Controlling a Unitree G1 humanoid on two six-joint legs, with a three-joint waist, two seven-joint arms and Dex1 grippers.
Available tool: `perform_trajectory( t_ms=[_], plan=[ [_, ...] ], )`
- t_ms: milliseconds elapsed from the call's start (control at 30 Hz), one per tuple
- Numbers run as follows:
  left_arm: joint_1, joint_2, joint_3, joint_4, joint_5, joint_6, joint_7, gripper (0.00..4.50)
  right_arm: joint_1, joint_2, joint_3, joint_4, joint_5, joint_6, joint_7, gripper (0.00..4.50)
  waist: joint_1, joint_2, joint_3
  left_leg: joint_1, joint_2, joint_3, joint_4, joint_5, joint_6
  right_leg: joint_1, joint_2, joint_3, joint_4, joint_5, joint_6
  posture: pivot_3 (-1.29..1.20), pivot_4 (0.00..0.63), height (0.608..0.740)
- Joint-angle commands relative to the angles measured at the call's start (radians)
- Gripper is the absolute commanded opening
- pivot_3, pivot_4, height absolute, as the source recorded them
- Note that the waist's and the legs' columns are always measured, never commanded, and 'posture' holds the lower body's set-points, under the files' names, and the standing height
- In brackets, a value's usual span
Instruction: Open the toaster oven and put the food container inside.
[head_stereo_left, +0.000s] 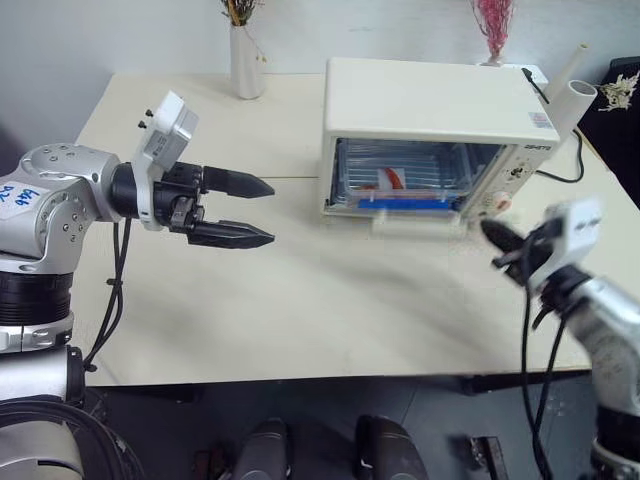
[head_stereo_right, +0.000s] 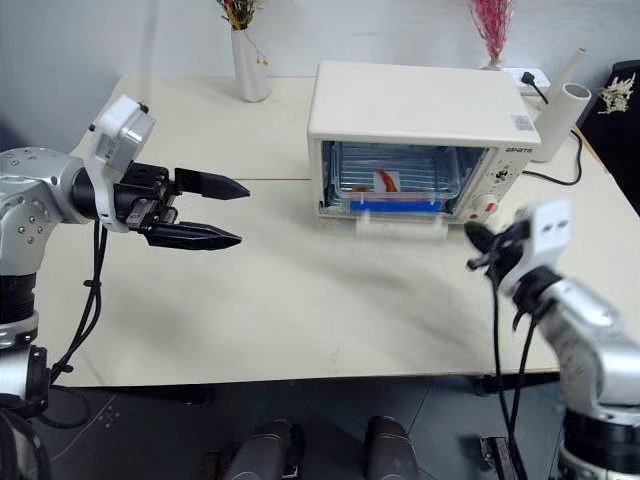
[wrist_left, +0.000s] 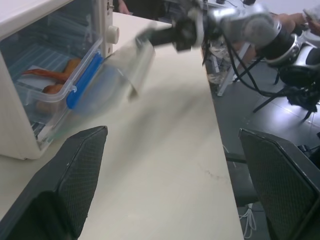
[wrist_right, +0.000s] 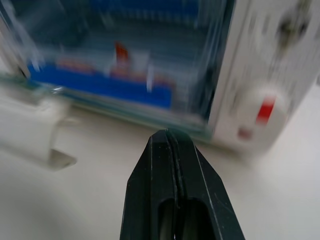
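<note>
The cream-white toaster oven (head_stereo_left: 430, 100) stands at the back right of the table. The food container (head_stereo_left: 400, 190), clear with a blue clip strip and orange pieces, lies on the rack inside it. The glass door (wrist_left: 125, 65) with its white bar handle is blurred and stands partway open, tilted out from the oven's mouth. My right gripper (head_stereo_left: 487, 230) is shut and empty, pointing at the oven's lower front near the handle's right end; whether it touches the door I cannot tell. My left gripper (head_stereo_left: 272, 212) hangs open and empty above the table, left of the oven.
A white vase (head_stereo_left: 246, 60) with dried stems stands at the back, left of the oven. Behind the oven are pink flowers (head_stereo_left: 493, 30), a white tube (head_stereo_left: 570, 100) and a black cable (head_stereo_left: 560, 175). The table's front edge (head_stereo_left: 330, 378) runs below both arms.
</note>
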Motion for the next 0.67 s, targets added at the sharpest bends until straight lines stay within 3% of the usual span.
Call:
perform_trajectory(
  t_ms=[33, 167, 300, 533, 667],
  plan=[
    [0.008, 0.021, 0.025, 0.006, 0.018, -0.038, 0.005, 4.46, 0.004, -0.052, -0.052, -0.029, 0.067, 0.044, 0.046, 0.0, 0.004, 0.0, 0.0, 0.0, 0.0, 0.0, 0.0, 0.0, 0.0, 0.0, 0.0, -0.001, 0.0, 0.0, 0.0, 0.0, 0.15, 0.74],
    [0.016, 0.016, 0.024, 0.028, 0.043, -0.075, 0.017, 4.5, 0.04, -0.175, -0.144, -0.009, 0.183, 0.116, 0.196, 0.84, 0.005, 0.0, 0.0, -0.002, -0.001, 0.0, 0.001, 0.0, 0.001, 0.0, 0.0, 0.0, -0.001, 0.0, 0.0, 0.0, 0.15, 0.74],
    [0.018, 0.023, 0.024, 0.044, 0.06, -0.102, 0.01, 4.5, 0.108, -0.344, -0.265, 0.043, 0.239, 0.155, 0.395, 2.27, 0.003, 0.0, 0.0, -0.001, -0.001, 0.0, 0.001, -0.001, 0.001, 0.0, 0.0, 0.0, -0.001, 0.0, 0.0, 0.0, 0.15, 0.74],
    [-0.025, 0.05, 0.027, 0.114, 0.099, -0.166, -0.028, 4.5, 0.168, -0.571, -0.395, 0.275, 0.177, 0.114, 0.687, 4.34, 0.001, 0.0, 0.0, 0.0, 0.0, 0.002, 0.001, -0.001, 0.001, 0.001, 0.0, 0.0, -0.001, 0.0, 0.0, 0.0, 0.15, 0.74],
    [-0.045, 0.052, 0.026, 0.133, 0.108, -0.177, -0.036, 4.5, 0.131, -0.593, -0.373, 0.35, 0.133, 0.053, 0.715, 4.47, 0.001, 0.0, 0.0, 0.0, 0.0, 0.002, 0.001, -0.001, 0.001, 0.001, 0.0, 0.0, -0.001, 0.0, 0.0, 0.0, 0.15, 0.74]
  ],
)
